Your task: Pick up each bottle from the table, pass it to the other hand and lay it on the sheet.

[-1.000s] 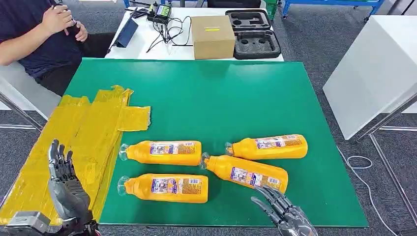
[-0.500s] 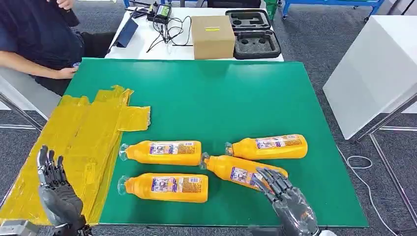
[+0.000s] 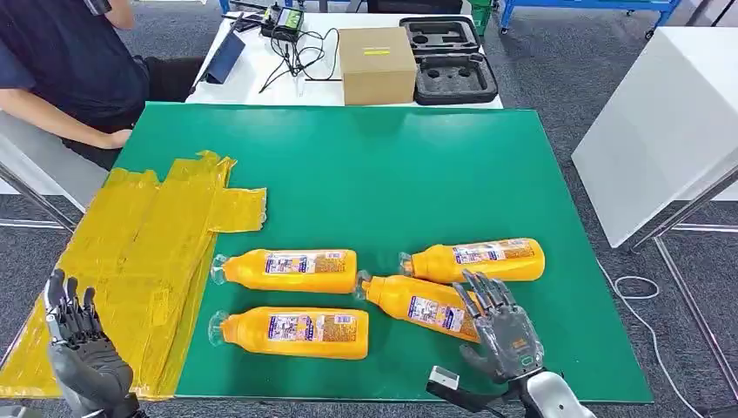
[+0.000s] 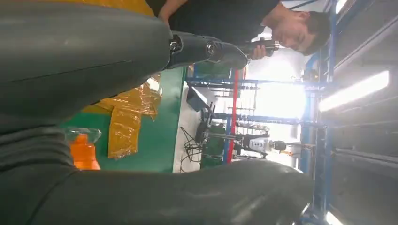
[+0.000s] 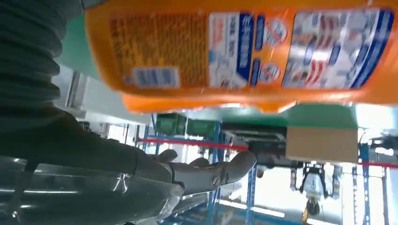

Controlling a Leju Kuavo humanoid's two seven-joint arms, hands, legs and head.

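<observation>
Four orange bottles lie on their sides on the green surface, all to the right of the yellow sheet. The nearest-right bottle has the right hand spread wide over its base end, fingers apart, gripping nothing. Just behind it lies the far-right bottle; two more bottles lie closer to the sheet. The left hand hovers open over the sheet's near edge. Beyond the sheet sits a person; a cardboard box stands behind the surface.
</observation>
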